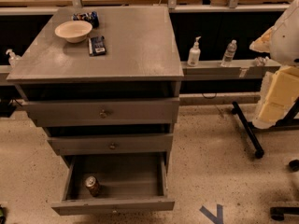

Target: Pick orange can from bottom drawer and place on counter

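The orange can [92,185] stands upright in the front left corner of the bottom drawer [112,205], which is pulled open. The counter [135,45] is the flat grey top of the cabinet above it. My gripper is in view. It shows with a white part of my arm [286,31] at the right edge, far from the drawer and the can.
On the counter's back left are a cream bowl [73,31], a dark blue packet [97,45] and a dark blue item [86,17]. Two shallower drawers [103,112] sit above. A shelf holds a pump bottle [194,52] and a water bottle [229,52]. A black wheeled stand [247,129] stands right.
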